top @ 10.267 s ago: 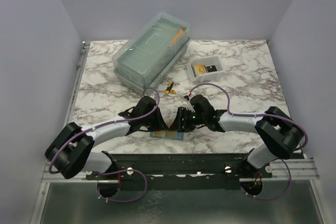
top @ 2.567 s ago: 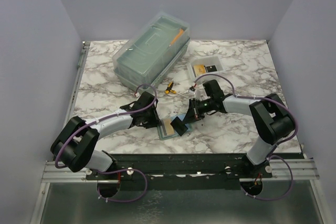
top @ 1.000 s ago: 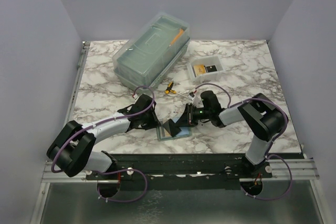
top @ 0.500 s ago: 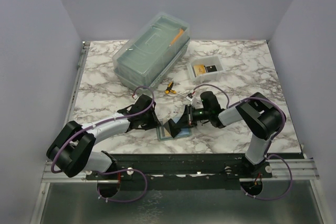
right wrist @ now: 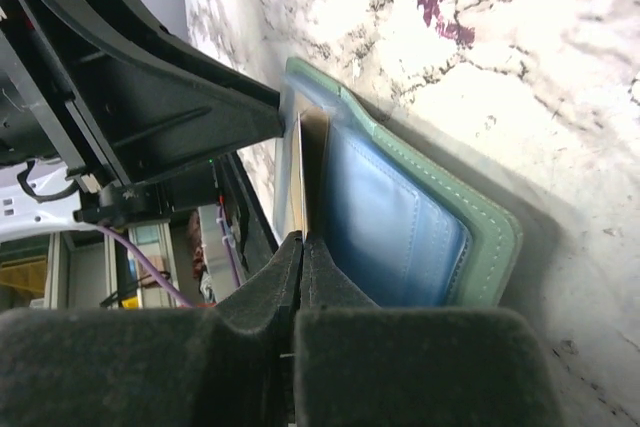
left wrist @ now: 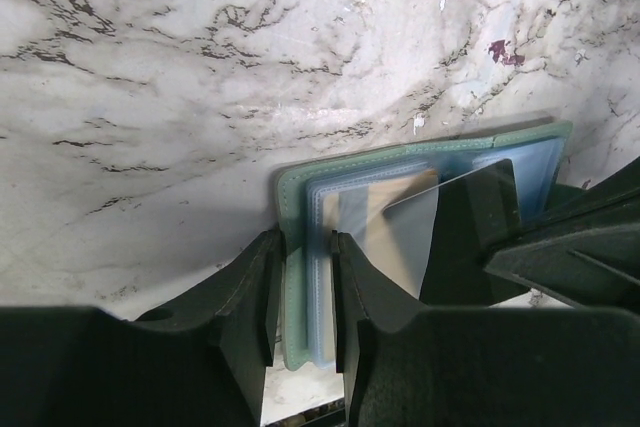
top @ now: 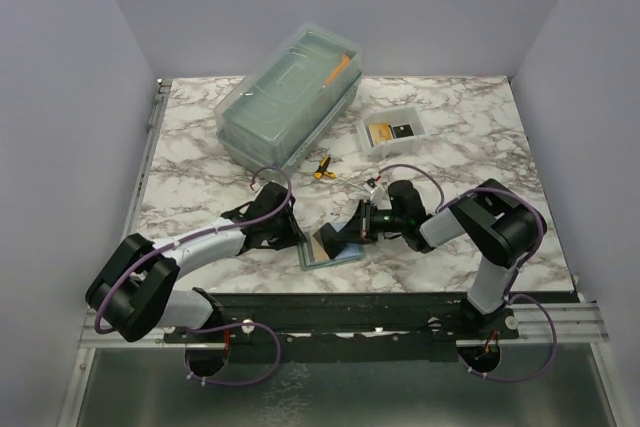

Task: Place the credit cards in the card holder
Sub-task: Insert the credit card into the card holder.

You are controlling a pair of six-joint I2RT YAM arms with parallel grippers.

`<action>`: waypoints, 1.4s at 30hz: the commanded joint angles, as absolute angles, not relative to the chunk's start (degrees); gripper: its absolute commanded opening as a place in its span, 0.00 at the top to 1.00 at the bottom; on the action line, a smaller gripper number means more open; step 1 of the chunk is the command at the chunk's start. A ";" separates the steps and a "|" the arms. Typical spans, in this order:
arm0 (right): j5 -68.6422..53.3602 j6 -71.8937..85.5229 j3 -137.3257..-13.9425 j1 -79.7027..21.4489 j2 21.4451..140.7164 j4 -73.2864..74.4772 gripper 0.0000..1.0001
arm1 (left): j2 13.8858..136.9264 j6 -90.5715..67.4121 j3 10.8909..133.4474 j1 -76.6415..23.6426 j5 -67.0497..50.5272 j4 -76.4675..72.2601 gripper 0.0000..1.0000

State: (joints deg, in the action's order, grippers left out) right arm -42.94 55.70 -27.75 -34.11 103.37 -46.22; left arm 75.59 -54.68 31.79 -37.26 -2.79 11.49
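On the white-and-grey marbled table (top: 200, 147), the left gripper (left wrist: 307, 287) sits at about 7 o'clock, its jaws partly apart at the left end of the flat grey-green bifold card holder (left wrist: 300, 247). One finger lies on the pale clear pocket and the other sits at the holder's outer edge. It seems to press the holder down rather than clamp it, though the wrist view is too close to be sure.

At 11 o'clock stands a large translucent lidded plastic box (top: 290, 97). A small yellow-handled tool (top: 322, 169) lies on the marble just past the centre.

The card holder lies open at 6 o'clock, near the table's front edge, between the two grippers. A thin black rectangular card (left wrist: 460, 217) stands tilted over the right part of its pocket, with the lower edge at the pocket. The right gripper (right wrist: 302, 247) reaches in from 3 o'clock, its jaws pinched tight on that card.

At 1 o'clock, well apart from the holder, a small white rectangular tray (top: 395, 113) holds a gold-yellow card (top: 378, 133) and a second black card (top: 402, 130), side by side
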 commanded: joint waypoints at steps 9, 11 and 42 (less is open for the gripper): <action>-34.45 57.14 -28.37 -37.96 104.91 -50.65 1.00 | 75.33 -55.75 29.19 -37.70 -4.69 14.49 0.72; -32.89 57.34 -27.73 -38.98 105.01 -51.65 1.00 | 75.15 -56.23 29.10 -37.71 -5.02 14.13 0.72; -18.82 58.17 -18.75 -41.13 103.62 -65.94 1.00 | 71.27 -66.83 20.83 -37.52 -13.60 5.47 0.72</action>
State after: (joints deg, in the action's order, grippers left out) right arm -22.63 59.42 -19.86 -40.47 101.71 -61.36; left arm 69.93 -65.43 23.59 -37.23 -10.70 6.70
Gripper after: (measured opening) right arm 0.005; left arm 0.288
